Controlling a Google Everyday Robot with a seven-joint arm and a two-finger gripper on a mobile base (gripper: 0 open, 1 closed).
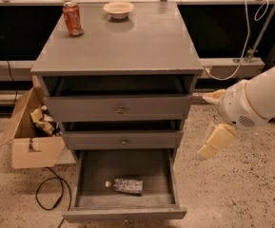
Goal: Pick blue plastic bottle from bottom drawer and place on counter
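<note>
My gripper (216, 141) hangs off the right edge of the counter (127, 46); grip state: open. The blue plastic bottle (125, 185) lies flat in the open bottom drawer (122, 214), below-left of me, long axis parallel to the front edge.

My one camera looks down from high at the cabinet (89, 112) front, mid-range. Gripper (208, 150) sits centre-right of frame.

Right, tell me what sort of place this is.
Likely a lab or workshop test space: speckled hard floor, loose cable on it, an open cardboard box of scraps beside the grey drawer cabinet. The end effector hangs right of the cabinet.
</note>
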